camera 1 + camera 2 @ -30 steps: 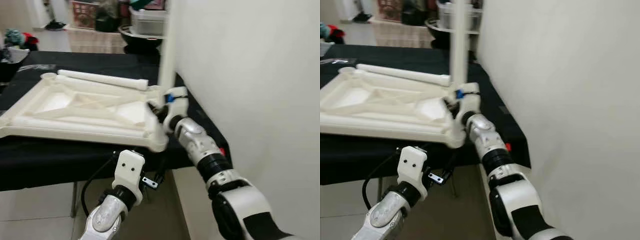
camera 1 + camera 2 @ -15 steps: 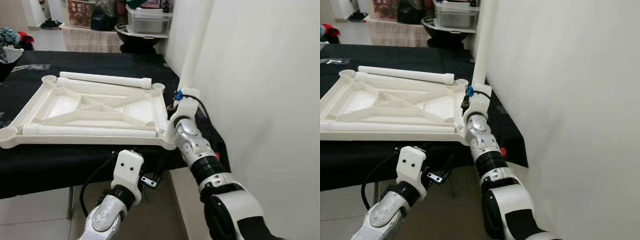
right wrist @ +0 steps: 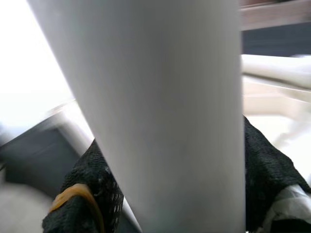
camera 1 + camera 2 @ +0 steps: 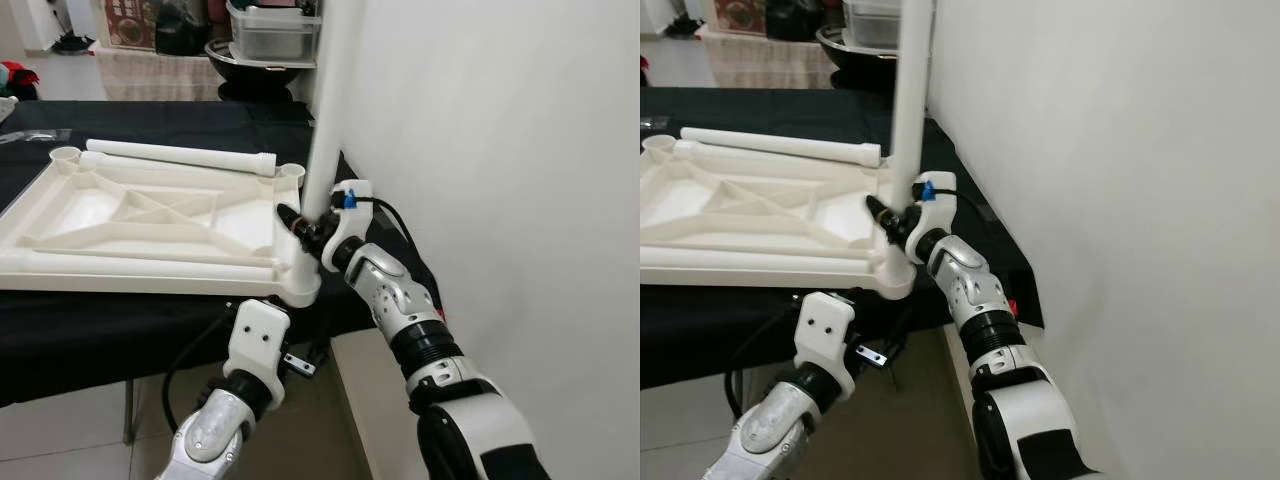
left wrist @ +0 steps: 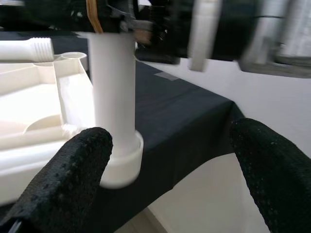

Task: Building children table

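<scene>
Left eye view: right gripper [image 4: 303, 222] clamps an upright leg [image 4: 328, 110] over the tabletop [image 4: 150, 215] corner; left gripper [image 5: 165, 165] spread wide below.

Both head cameras look forward and down from above the counter [image 4: 150, 330], sharing the white tabletop frame [image 4: 150, 215] and the upright leg [image 4: 325, 110] by the wall. The left wrist camera looks down from above the counter edge at that leg's foot [image 5: 114, 97], while the right wrist camera sits pressed close against the leg, between the right tool's fingers [image 3: 80, 194].

The upright table leg [image 4: 328, 110] runs out past the picture's top edge.
</scene>
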Tool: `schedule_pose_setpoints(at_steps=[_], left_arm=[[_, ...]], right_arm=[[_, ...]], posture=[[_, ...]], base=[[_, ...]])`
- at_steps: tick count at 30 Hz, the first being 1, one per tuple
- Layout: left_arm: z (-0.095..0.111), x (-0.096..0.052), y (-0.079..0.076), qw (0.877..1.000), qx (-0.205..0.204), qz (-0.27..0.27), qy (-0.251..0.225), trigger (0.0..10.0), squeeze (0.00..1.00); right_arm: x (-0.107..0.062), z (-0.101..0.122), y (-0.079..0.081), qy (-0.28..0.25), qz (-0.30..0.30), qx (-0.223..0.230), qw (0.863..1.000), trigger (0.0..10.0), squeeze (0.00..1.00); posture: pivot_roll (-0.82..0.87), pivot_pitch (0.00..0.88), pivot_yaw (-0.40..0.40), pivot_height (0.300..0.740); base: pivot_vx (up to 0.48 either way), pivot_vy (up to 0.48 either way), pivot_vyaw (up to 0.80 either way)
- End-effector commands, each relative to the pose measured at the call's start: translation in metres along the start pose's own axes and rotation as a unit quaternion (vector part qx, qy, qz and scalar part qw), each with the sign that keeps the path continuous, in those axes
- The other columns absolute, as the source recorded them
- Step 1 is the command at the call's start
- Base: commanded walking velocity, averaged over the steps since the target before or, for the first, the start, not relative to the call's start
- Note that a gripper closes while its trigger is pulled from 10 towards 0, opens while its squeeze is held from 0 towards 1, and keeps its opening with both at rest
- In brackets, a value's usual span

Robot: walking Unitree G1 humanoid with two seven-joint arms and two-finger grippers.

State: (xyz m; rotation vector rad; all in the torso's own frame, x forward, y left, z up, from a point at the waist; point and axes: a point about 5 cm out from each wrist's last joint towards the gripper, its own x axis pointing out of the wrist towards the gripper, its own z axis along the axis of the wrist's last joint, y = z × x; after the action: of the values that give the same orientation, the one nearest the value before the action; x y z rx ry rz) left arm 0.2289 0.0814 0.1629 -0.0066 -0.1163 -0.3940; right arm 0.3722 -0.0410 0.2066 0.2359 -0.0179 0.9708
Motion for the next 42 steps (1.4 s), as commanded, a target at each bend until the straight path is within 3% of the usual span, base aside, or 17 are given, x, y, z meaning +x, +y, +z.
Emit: schedule_pose_setpoints(at_steps=[1,5,6,7,10,13,15,19,20,24,27,28,30,31,37,38,42], left_arm=[[-0.001,0.000,-0.003,1.000,0.000,-0.003,0.000,10.0,0.00],[-0.001,0.000,-0.003,1.000,-0.001,-0.004,0.001,10.0,0.00],[-0.001,0.000,-0.003,1.000,0.000,-0.004,0.001,10.0,0.00],[-0.001,0.000,-0.003,1.000,0.000,-0.004,0.001,10.0,0.00],[-0.001,0.000,-0.003,1.000,0.000,-0.002,0.000,10.0,0.00],[-0.001,0.000,-0.003,1.000,0.000,-0.003,0.000,10.0,0.00],[-0.001,0.000,-0.003,1.000,0.000,-0.002,0.000,10.0,0.00],[-0.001,0.000,-0.002,1.000,0.000,-0.002,0.000,10.0,0.00],[-0.001,0.000,-0.002,1.000,0.000,-0.002,0.000,10.0,0.00],[-0.002,0.000,-0.003,1.000,0.001,-0.003,0.001,10.0,0.00],[-0.002,0.000,-0.003,1.000,0.000,-0.004,0.001,10.0,0.00],[-0.002,0.001,-0.004,1.000,-0.001,-0.004,0.000,10.0,0.00],[-0.002,0.001,-0.004,1.000,-0.001,-0.004,-0.001,10.0,0.00],[-0.002,0.001,-0.004,1.000,0.000,-0.005,-0.001,10.0,0.00],[-0.002,0.001,-0.004,1.000,0.000,-0.005,-0.001,10.0,0.00],[-0.002,0.001,-0.004,1.000,0.000,-0.005,-0.001,10.0,0.00],[-0.002,0.001,-0.004,1.000,0.001,-0.006,0.000,10.0,0.00]], right_arm=[[0.002,0.000,0.011,0.006,0.061,0.001,0.998,10.0,0.00],[-0.001,-0.002,0.014,0.021,0.098,-0.013,0.995,10.0,0.00],[-0.001,-0.004,0.014,0.026,0.098,-0.026,0.994,0.0,0.00],[-0.001,-0.004,0.014,0.026,0.098,-0.026,0.994,0.0,0.00],[0.006,-0.007,0.003,0.039,0.013,-0.058,0.997,0.0,0.00],[0.006,-0.007,-0.015,0.056,-0.112,-0.078,0.989,0.0,0.00],[0.000,-0.005,-0.032,0.067,-0.215,-0.085,0.971,0.0,0.00],[-0.015,0.001,-0.053,0.070,-0.340,-0.079,0.935,0.0,0.00],[-0.015,0.001,-0.053,0.070,-0.340,-0.079,0.935,0.0,0.00],[-0.032,0.009,-0.070,0.055,-0.452,-0.046,0.889,0.0,0.00],[-0.035,0.008,-0.072,0.054,-0.476,-0.031,0.877,0.0,0.00],[-0.040,0.005,-0.075,0.048,-0.513,-0.010,0.857,0.0,0.00],[-0.041,0.003,-0.075,0.046,-0.526,0.003,0.849,0.0,0.00],[-0.041,0.000,-0.074,0.036,-0.538,0.017,0.842,10.0,0.00],[-0.039,0.000,-0.072,0.022,-0.555,0.016,0.832,10.0,0.00],[-0.035,0.000,-0.069,0.021,-0.548,0.014,0.836,10.0,1.00],[-0.027,0.001,-0.062,0.007,-0.540,0.011,0.841,10.0,1.00]], posture=[[0.08,0.068,-0.146,0.740],[0.08,0.069,-0.146,0.740],[0.08,0.069,-0.146,0.740],[0.08,0.069,-0.146,0.740],[0.08,0.070,-0.147,0.740],[0.08,0.069,-0.144,0.740],[0.08,0.068,-0.147,0.740],[0.08,0.068,-0.148,0.740],[0.08,0.068,-0.148,0.740],[0.08,0.061,-0.144,0.740],[0.08,0.061,-0.144,0.740],[0.08,0.058,-0.143,0.740],[0.08,0.055,-0.145,0.740],[0.08,0.053,-0.144,0.740],[0.08,0.050,-0.146,0.740],[0.08,0.049,-0.146,0.740],[0.08,0.043,-0.144,0.740]], base=[[0.000,0.000,0.00],[0.000,0.000,0.00],[0.000,0.000,0.00],[0.000,0.000,0.00],[0.000,0.000,0.00],[0.000,0.000,0.00],[0.000,0.000,0.00],[0.000,0.000,0.00],[0.000,0.000,0.00],[0.000,0.000,0.00],[0.000,0.000,0.00],[0.000,0.000,0.00],[0.000,0.000,0.00],[0.000,0.000,0.00],[0.000,0.000,0.00],[0.000,0.000,0.00],[0.000,0.000,0.00]])
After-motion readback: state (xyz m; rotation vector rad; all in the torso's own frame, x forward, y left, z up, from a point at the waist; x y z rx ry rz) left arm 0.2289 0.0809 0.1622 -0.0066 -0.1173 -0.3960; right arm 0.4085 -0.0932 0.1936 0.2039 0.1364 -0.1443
